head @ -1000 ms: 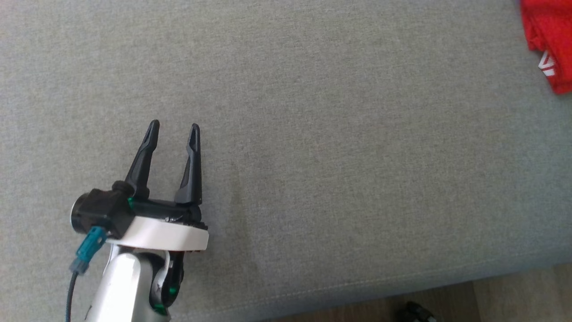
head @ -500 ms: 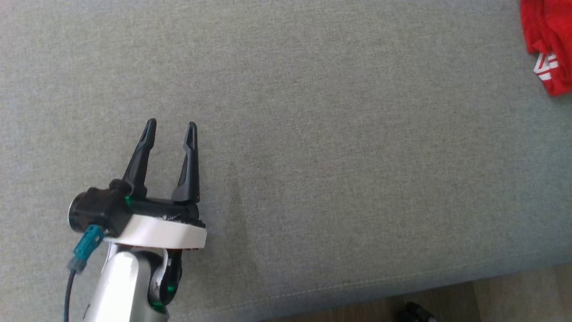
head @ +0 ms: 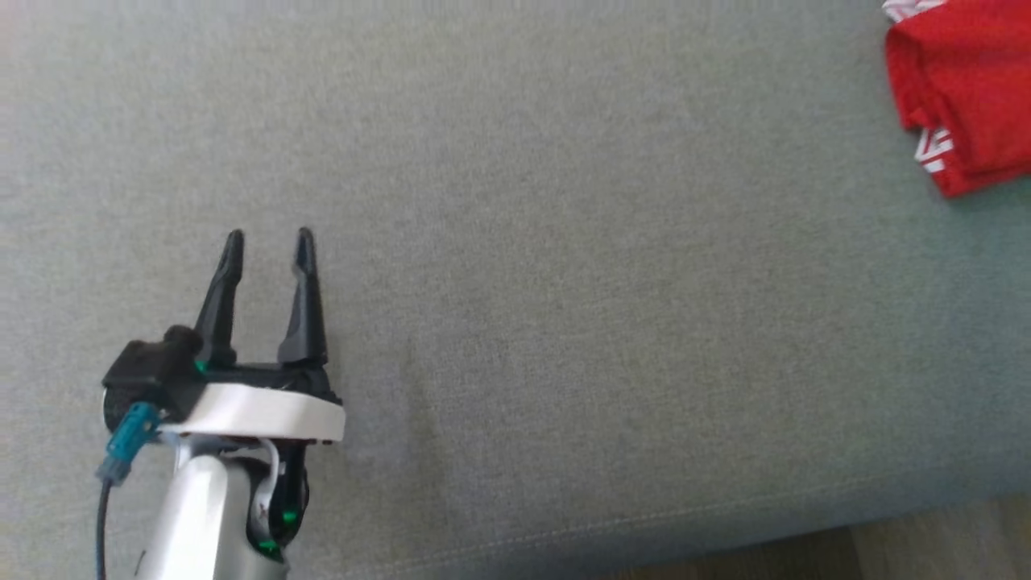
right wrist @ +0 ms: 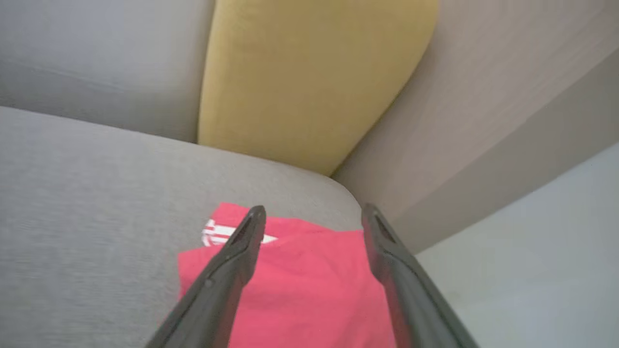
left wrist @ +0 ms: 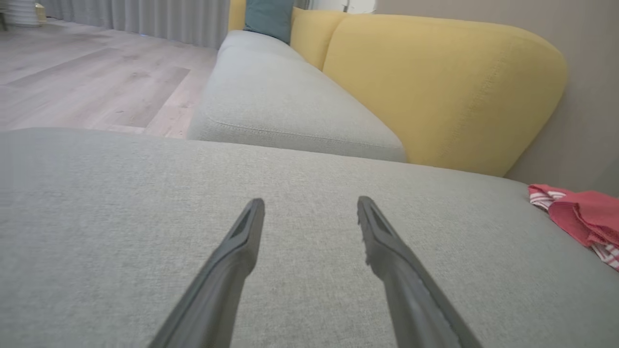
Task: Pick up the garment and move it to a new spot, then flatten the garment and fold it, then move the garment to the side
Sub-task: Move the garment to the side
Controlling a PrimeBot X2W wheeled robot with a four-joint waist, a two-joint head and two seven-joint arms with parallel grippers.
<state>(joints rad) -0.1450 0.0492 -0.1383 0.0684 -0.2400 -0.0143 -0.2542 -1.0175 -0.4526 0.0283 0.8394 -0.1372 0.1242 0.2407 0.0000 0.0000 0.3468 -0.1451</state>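
Note:
The garment (head: 962, 97) is a folded red cloth with white stripes, lying at the far right of the grey cushion (head: 564, 282). It also lies at the right edge of the left wrist view as the garment (left wrist: 585, 220). My right gripper (right wrist: 312, 212) is open above the garment (right wrist: 309, 285), its two fingers spread with nothing between them. My left gripper (head: 267, 242) is open over bare cushion at the lower left, far from the garment; its fingers (left wrist: 246, 232) hold nothing.
A yellow backrest (left wrist: 435, 82) stands behind the cushion, with a second grey seat (left wrist: 280, 106) and a teal pillow (left wrist: 268, 19) beyond. A wall (right wrist: 483, 121) runs close behind the garment. Wooden floor (head: 926, 548) lies past the cushion's front edge.
The head camera has shifted, so more of the garment shows at the upper right. The garment now lies flatter on the cushion. The left gripper stays open.

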